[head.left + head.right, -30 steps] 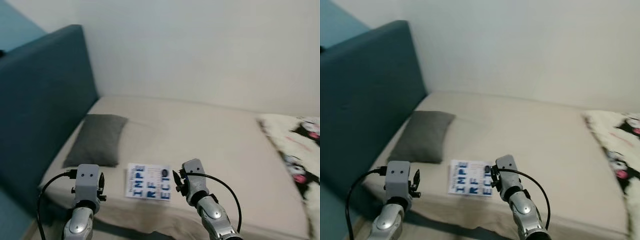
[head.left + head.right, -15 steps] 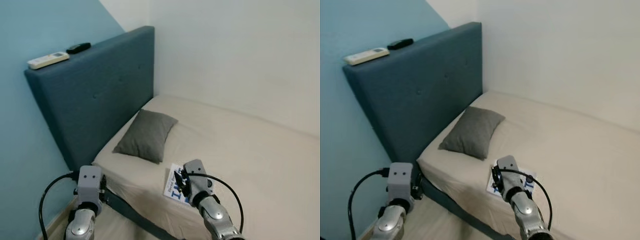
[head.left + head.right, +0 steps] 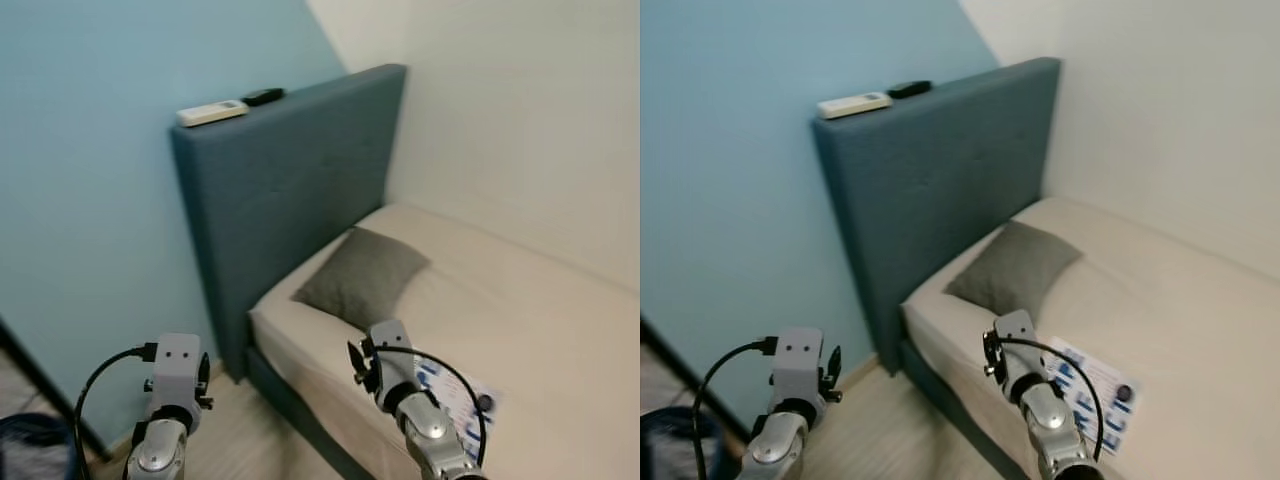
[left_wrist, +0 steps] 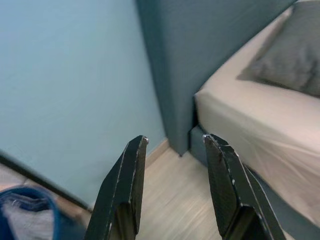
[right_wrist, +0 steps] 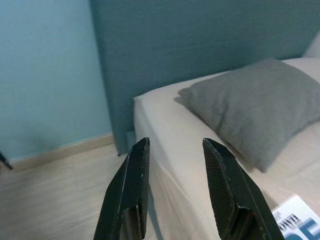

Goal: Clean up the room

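Head-camera views, read from the left, begin with a dark blue basket-like container (image 3: 25,437) on the floor at the picture's edge, a bit of pale cloth showing in it in the left wrist view; it may be where loose laundry belongs, though that is a guess. Next comes the left gripper (image 4: 175,190), held low over the pale wooden floor (image 4: 172,197) with its two black fingers spread and nothing between them, carried idle rather than working. Above it, one white remote control (image 3: 211,112) and one small black remote-like object (image 3: 262,96) lie side by side on the top edge of the dark blue upholstered headboard (image 3: 290,200), likely parked there for reach from the bed. One grey rectangular pillow (image 3: 362,276) lies flat at the head of the beige mattress (image 3: 520,290), where a pillow belongs. The right gripper (image 5: 172,190) hovers near the mattress corner, fingers likewise apart and empty. Just right of it, one white book with blue block lettering (image 3: 1092,393) lies face up near the mattress edge, seemingly left there and so the likeliest item to tidy. Count: two grippers, two items on the headboard, one pillow, one book, one container.
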{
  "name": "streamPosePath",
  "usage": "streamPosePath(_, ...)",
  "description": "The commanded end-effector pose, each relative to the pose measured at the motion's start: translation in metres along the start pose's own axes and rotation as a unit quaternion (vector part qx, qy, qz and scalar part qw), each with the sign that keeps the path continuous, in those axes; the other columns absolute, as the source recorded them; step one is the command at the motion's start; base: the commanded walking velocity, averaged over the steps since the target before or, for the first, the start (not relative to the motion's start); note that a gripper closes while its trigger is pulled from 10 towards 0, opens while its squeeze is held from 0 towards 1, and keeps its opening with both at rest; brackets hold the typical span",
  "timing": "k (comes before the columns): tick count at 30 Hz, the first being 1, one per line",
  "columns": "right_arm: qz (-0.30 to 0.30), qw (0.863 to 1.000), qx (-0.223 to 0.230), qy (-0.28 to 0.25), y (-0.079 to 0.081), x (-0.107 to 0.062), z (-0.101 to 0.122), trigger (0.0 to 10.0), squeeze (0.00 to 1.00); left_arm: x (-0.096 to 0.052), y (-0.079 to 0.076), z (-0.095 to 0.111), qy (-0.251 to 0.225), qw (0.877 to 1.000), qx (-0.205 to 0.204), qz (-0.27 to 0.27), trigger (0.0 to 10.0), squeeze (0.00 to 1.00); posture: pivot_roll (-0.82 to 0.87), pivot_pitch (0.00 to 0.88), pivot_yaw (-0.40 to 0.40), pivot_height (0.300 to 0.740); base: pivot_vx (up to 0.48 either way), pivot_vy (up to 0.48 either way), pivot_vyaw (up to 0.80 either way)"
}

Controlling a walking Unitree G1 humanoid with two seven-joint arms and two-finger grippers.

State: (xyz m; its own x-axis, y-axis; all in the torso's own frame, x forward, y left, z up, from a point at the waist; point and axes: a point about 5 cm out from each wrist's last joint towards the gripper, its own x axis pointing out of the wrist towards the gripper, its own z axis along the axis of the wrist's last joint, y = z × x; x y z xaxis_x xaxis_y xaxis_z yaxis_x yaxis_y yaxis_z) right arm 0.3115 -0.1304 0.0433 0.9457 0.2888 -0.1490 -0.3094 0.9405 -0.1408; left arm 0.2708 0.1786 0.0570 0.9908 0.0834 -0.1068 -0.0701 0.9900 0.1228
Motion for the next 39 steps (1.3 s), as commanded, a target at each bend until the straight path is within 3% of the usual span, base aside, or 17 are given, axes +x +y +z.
streamPosePath(1,-0.006,1.000,0.007,0.010,-0.0014,-0.0029,-0.0053,10.0,0.00,-0.0018,-0.0026,-0.0024,0.008,1.000,0.001,-0.002,10.0,0.00,0.01,0.082,-0.069,0.740,0.000,0.000,0.80)
streamPosePath(16,-0.006,0.999,0.027,0.020,-0.0001,-0.0041,-0.0093,10.0,0.00,0.0002,-0.0038,-0.0022,0.014,1.000,0.004,-0.003,10.0,0.00,0.01,0.091,-0.068,0.740,0.000,0.000,0.11)
streamPosePath(31,-0.008,0.999,0.032,0.020,-0.0015,-0.0047,-0.0094,10.0,0.00,0.0014,-0.0038,-0.0017,0.016,1.000,0.001,-0.001,10.0,0.00,0.00,0.094,-0.067,0.740,0.000,-0.435,0.00)
streamPosePath(36,-0.008,0.999,0.033,0.020,-0.0024,-0.0050,-0.0094,10.0,0.00,0.0020,-0.0040,-0.0052,0.041,0.998,-0.043,-0.002,10.0,0.00,0.00,0.095,-0.069,0.740,0.000,-0.089,0.00)
streamPosePath(39,-0.008,0.999,0.033,0.020,-0.0023,-0.0050,-0.0094,10.0,0.00,0.0022,-0.0035,-0.0057,0.043,0.998,-0.042,-0.004,10.0,0.00,0.00,0.094,-0.069,0.740,0.000,0.480,0.00)
